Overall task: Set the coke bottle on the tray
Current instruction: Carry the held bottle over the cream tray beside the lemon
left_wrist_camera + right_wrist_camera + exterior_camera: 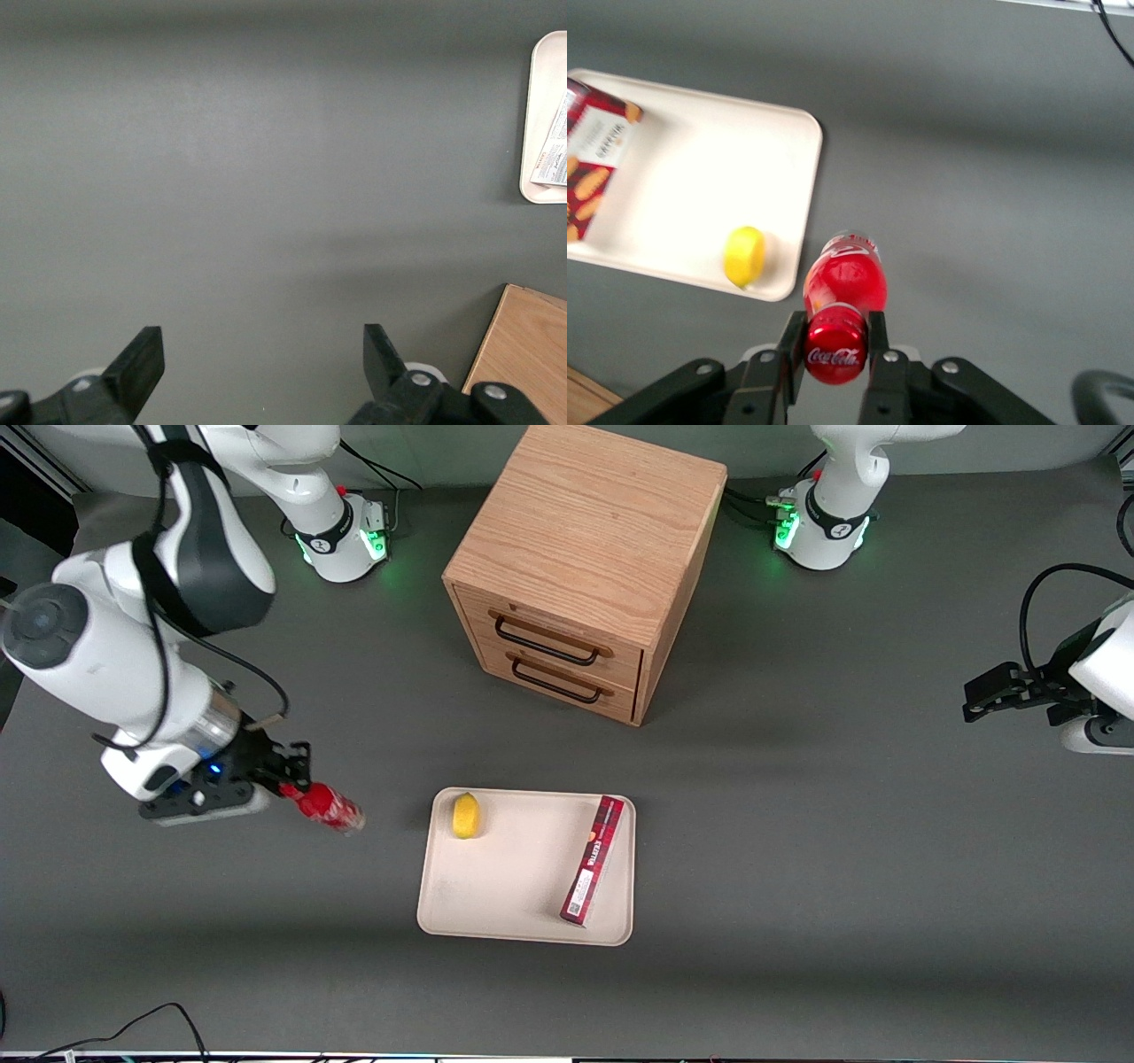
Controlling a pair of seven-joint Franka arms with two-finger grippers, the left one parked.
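My right gripper [291, 786] is shut on the red cap end of the coke bottle [330, 807] and holds it upright above the grey table, beside the tray toward the working arm's end. In the right wrist view the fingers [793, 347] clamp the cap of the bottle [843, 282], whose clear base points down at the table next to the tray's rim [808, 181]. The beige tray [509, 877] lies in front of the drawer cabinet, nearer the front camera.
On the tray lie a lemon [466, 816] at its corner closest to the bottle and a long red box [593, 859] toward the parked arm's end. The wooden drawer cabinet [585, 558] stands farther from the camera, drawers shut.
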